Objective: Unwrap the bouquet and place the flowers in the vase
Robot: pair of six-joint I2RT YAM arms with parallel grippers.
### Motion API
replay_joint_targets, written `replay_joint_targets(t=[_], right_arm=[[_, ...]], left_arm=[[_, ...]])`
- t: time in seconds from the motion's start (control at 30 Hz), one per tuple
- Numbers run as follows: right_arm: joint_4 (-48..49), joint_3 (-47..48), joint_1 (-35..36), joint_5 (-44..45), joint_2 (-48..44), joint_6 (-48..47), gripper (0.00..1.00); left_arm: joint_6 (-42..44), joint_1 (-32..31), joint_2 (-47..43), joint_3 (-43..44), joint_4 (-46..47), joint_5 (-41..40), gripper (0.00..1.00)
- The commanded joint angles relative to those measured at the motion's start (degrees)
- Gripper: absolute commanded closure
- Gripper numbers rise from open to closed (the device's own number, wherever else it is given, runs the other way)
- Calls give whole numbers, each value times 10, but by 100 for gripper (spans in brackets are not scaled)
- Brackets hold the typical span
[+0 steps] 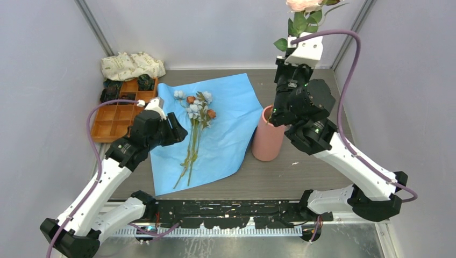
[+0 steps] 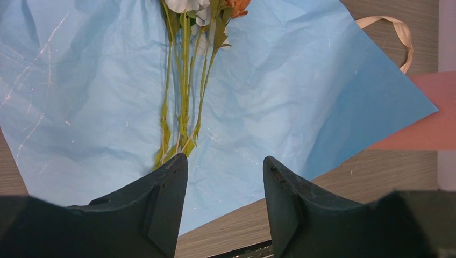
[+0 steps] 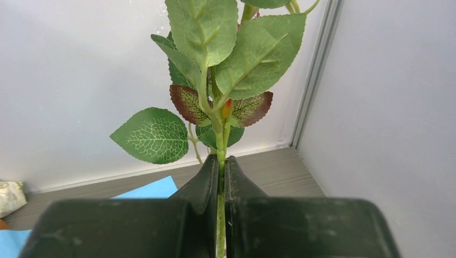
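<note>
From above, the blue paper (image 1: pixel 226 107) lies spread flat on the tabletop (image 1: pixel 290 177). The loose flowers (image 1: pixel 196 113) lie on its left half, blooms at the far end and stems running near. The vase (image 1: pixel 267 141) stands upright just right of the paper, at its right edge. The right arm (image 1: pixel 322 145) is raised over the vase and holds a rose (image 1: pixel 303 4) upright, its pink bloom at the top of the picture. The arm hides the stem's lower end, so whether it reaches the vase cannot be told. The left arm (image 1: pixel 123 156) reaches over the paper's left edge, beside the stems. At far left sit an orange tray (image 1: pixel 115 121) and, behind it, a cream cloth (image 1: pixel 132 65). In the left wrist view the left jaws stand spread with nothing between them, above the paper's near edge and apart from it. The green stem ends lie just beyond them, and the blooms are cut off at the top. A beige ribbon (image 2: pixel 395 32) lies looped on the wood off the paper's far right corner, and the vase shows as a pink patch at the right edge. In the right wrist view the right jaws are pressed together on the rose's green stem, with its leaves (image 3: pixel 215 48) fanning out above them against the pale back wall.
</note>
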Motion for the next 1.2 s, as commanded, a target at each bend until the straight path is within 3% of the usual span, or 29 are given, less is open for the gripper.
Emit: replay_joint_targets(t=[0.0, 0.43, 0.87, 1.17], right_arm=[[89, -6, -10, -1, 10, -74, 99], [86, -67, -59, -56, -5, -29, 99], [69, 6, -78, -92, 32, -36, 99], [60, -125, -80, -111, -19, 43, 99]], left_arm=[[-5, 1, -13, -1, 28, 6, 46], [-5, 1, -15, -9, 36, 7, 46], [-4, 1, -13, -9, 34, 5, 46], [-6, 2, 0, -12, 45, 10, 46]])
